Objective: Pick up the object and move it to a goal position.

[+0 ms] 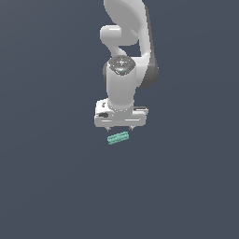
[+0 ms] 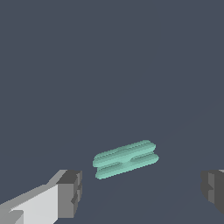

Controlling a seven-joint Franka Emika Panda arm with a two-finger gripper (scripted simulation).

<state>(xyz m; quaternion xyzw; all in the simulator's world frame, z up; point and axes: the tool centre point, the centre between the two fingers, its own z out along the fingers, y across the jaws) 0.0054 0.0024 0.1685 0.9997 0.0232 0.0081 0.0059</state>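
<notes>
Hand (image 1: 119, 127) is wide open, hovering right above the teal bar (image 1: 118, 138) on the floor (image 1: 51, 186). Looks like pre-grasp; next it probably needs to drop and squeeze.

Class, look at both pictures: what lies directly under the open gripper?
Under the gripper lies the teal bar on the plain dark floor. In the wrist view the bar sits between the spread fingers, untouched. Nothing else shows; the bar's underside is hidden.
</notes>
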